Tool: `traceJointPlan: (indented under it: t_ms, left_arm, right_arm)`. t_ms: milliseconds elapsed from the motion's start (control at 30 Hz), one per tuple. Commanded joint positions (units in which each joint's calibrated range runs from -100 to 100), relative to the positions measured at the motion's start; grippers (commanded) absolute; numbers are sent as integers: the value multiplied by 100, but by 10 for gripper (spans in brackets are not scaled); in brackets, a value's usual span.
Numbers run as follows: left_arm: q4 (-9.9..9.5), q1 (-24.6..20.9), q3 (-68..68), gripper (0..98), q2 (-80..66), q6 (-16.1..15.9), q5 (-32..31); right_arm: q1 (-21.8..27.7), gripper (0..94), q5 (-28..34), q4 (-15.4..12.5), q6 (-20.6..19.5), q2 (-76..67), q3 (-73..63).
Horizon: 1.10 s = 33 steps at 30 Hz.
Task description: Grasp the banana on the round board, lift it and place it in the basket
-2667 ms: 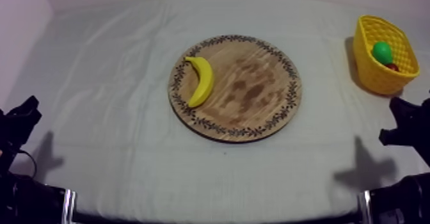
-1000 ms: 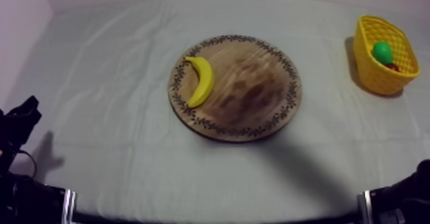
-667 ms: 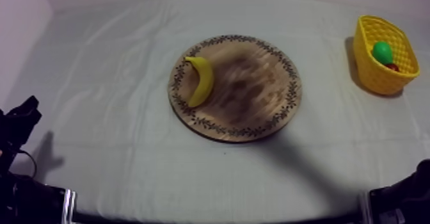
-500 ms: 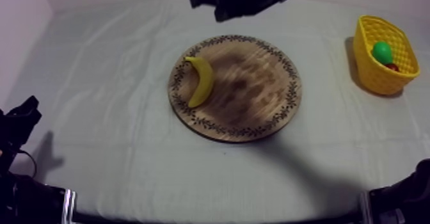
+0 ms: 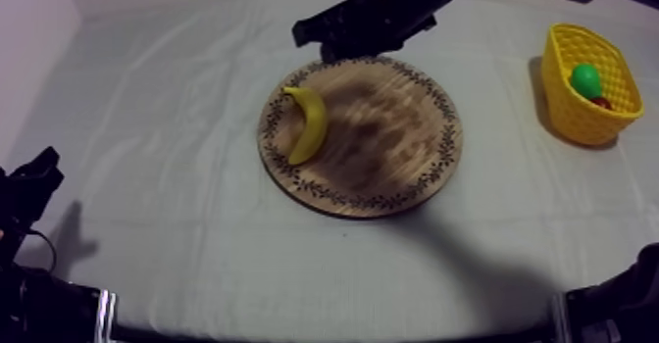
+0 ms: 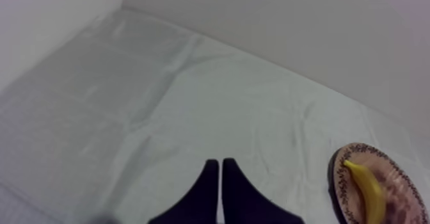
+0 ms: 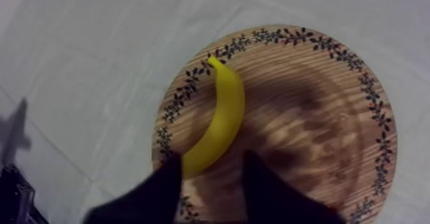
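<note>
Moved since the earlier frames: our right claw [image 7: 212, 159] had left its rest and come in over the wooden board [image 5: 392, 161], fingers spread above the banana [image 5: 309, 123]. Banana lay on the board's left part, untouched. We judged it light, stiff and slippery, best taken across its middle. Our left claw [image 6: 221, 172] stayed closed, empty, over bare bench [image 6: 128, 111].

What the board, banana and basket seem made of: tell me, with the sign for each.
The board: wood by the look, matt, with visible grain and a dark rim pattern. The banana: probably plastic, smooth even yellow. The basket: likely moulded plastic, yellow open lattice wall.
</note>
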Motion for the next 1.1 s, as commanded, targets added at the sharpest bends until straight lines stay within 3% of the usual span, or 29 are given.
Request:
traceJointPlan:
  t_ms: [0,100,267,667,1067]
  left_arm:
    - [1,-2,4,1,3,0,-2]
    - [1,-2,4,1,3,0,-2]
    - [1,-2,4,1,3,0,-2]
    - [1,-2,4,1,3,0,-2]
    - [1,-2,4,1,3,0,-2]
  right_arm:
    - [-15,710,36,-34,101,-15,-3]
    - [-79,837,-34,-7,214,-92,102]
    - [-128,904,-141,-137,345,-226,288]
    - [-122,905,-41,190,-9,476,-5]
    - [-117,883,618,475,-287,2088,-1304]
